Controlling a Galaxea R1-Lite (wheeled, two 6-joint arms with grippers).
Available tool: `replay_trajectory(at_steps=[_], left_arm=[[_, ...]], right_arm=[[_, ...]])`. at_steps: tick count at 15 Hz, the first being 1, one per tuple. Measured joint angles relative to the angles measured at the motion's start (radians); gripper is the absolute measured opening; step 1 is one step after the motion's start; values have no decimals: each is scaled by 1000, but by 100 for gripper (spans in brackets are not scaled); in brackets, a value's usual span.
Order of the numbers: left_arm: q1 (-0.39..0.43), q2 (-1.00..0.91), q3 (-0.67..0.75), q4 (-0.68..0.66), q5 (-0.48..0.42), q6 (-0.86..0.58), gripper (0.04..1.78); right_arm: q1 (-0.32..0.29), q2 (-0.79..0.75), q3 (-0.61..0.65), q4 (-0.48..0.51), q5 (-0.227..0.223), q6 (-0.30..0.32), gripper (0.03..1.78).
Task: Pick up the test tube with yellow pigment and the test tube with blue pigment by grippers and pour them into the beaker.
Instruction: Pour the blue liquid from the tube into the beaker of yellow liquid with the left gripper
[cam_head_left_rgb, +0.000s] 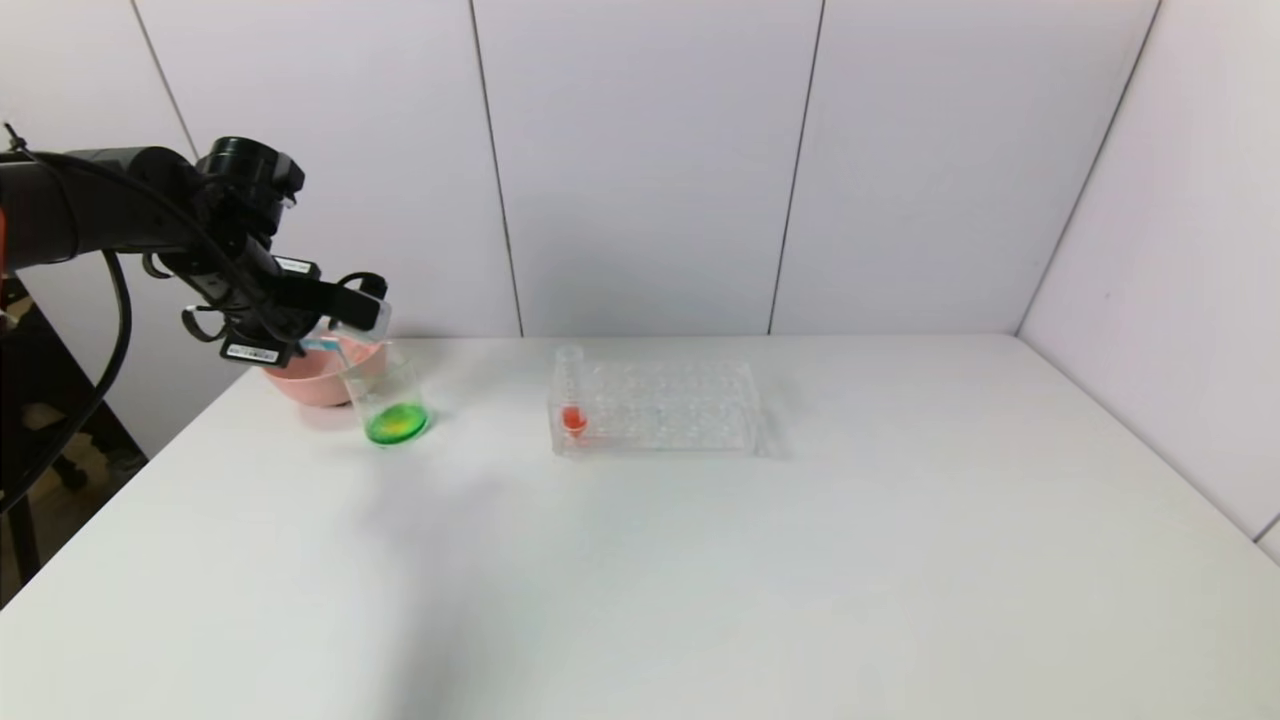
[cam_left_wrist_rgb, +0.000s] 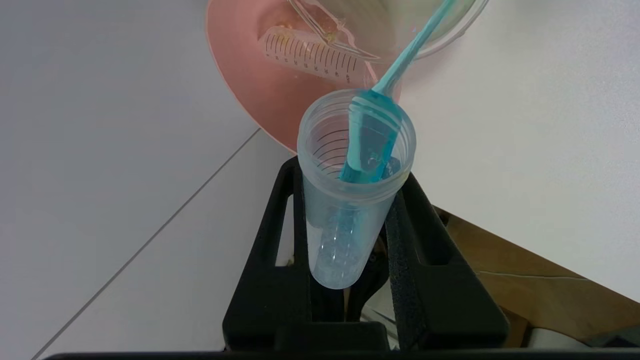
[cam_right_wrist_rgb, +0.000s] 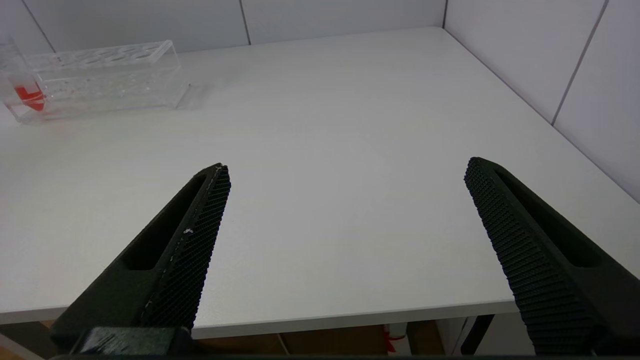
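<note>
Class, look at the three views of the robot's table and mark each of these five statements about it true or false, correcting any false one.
1. The left hand grips a tube with blue liquid streaming from its mouth. True.
2. The liquid in the beaker is red. False: it is green.
3. One tube with red liquid stands in the clear rack. True.
4. The right hand holds a tube. False: it is open and empty.
5. The pink bowl lies right of the rack. False: it lies left, behind the beaker.
</note>
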Motion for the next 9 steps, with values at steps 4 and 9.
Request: replay_trajectory(at_steps=[4, 9], left_arm=[[-2, -2, 0, -4, 7, 2, 45], [-8, -4, 0, -7, 37, 3, 45]], right_arm=[[0, 0, 0, 0, 0, 0, 171], [0, 0, 0, 0, 0, 0, 171]])
